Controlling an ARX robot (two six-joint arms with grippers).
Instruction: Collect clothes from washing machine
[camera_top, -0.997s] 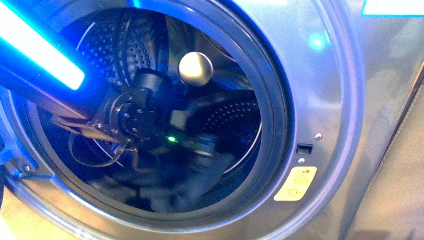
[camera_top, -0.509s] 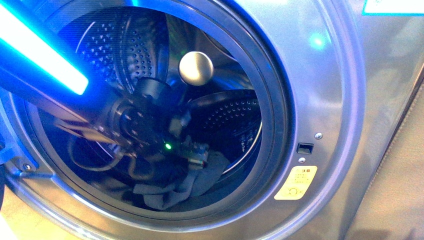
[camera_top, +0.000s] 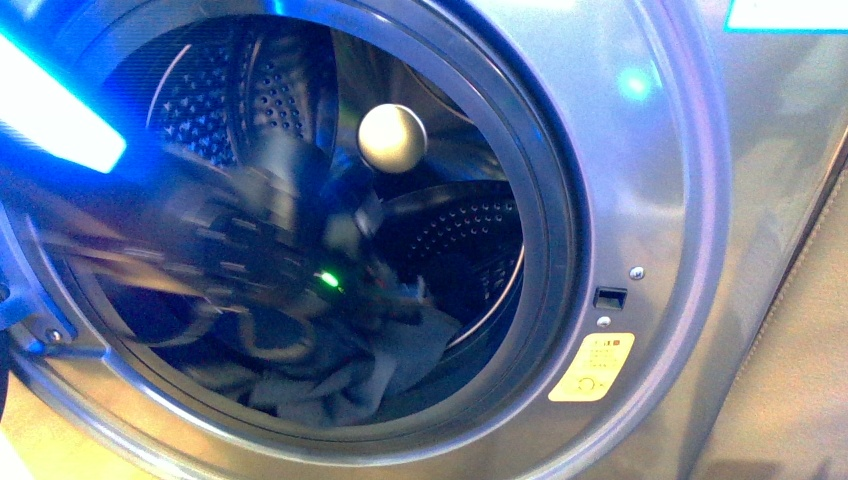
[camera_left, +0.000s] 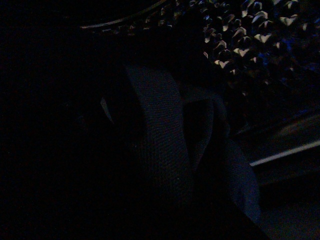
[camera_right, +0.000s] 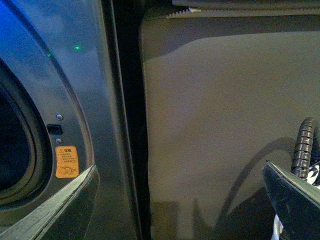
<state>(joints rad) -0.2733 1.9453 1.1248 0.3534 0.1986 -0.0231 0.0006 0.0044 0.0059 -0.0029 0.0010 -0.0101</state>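
1. Navy cloth fills the bottom of the drum (camera_top: 460, 230): the clothes (camera_top: 335, 388) lie heaped inside the washing machine (camera_top: 650, 200), just below the left gripper (camera_top: 395, 298), with one fold rising toward its tips.
2. Motion blur hides the left fingers, so it cannot be told whether they are spread, closed or gripping fabric. The left wrist view is dark.
3. The heap's long axis runs side to side beneath the fingers.
4. The right gripper (camera_right: 295, 200) hangs outside the machine's flank, well apart from the clothes, and its fingers are spread wide. The left arm is plainly nearer, so the pull likely falls to it.
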